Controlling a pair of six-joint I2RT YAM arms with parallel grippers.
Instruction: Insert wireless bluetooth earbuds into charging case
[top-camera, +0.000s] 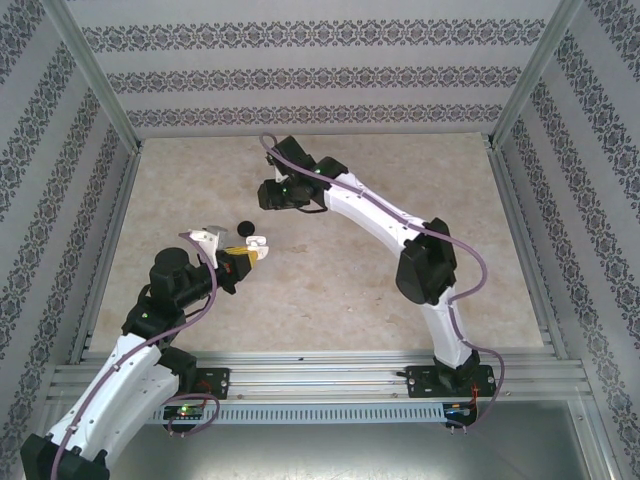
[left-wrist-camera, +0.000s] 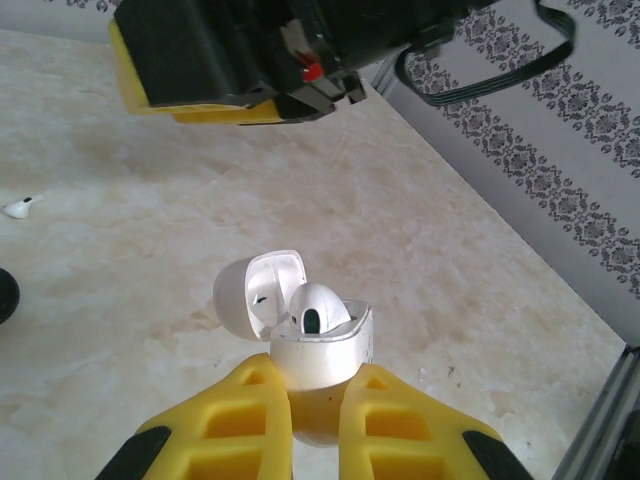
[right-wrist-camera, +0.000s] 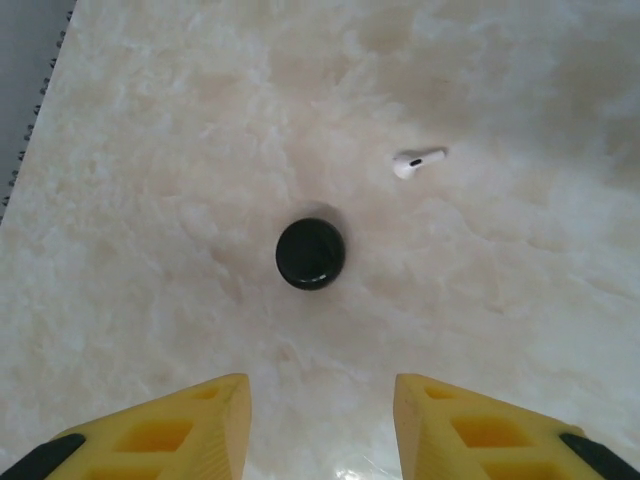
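Observation:
My left gripper (left-wrist-camera: 315, 375) is shut on the lower body of a white charging case (left-wrist-camera: 322, 350), holding it upright above the table with its lid (left-wrist-camera: 258, 293) swung open. One white earbud (left-wrist-camera: 318, 308) sits in the case, head up. A second white earbud (right-wrist-camera: 417, 161) lies loose on the marble table, also seen in the left wrist view as a small white earbud (left-wrist-camera: 22, 206) at the far left. My right gripper (right-wrist-camera: 318, 395) hangs open above the table with nothing between its fingers; in the top view the right gripper (top-camera: 272, 195) is just beyond the left gripper (top-camera: 245, 255).
A black round puck (right-wrist-camera: 311, 253) lies on the table straight ahead of my right fingers, and the same black puck (top-camera: 244, 226) sits between the two grippers. Patterned walls and metal rails (top-camera: 300, 375) enclose the table.

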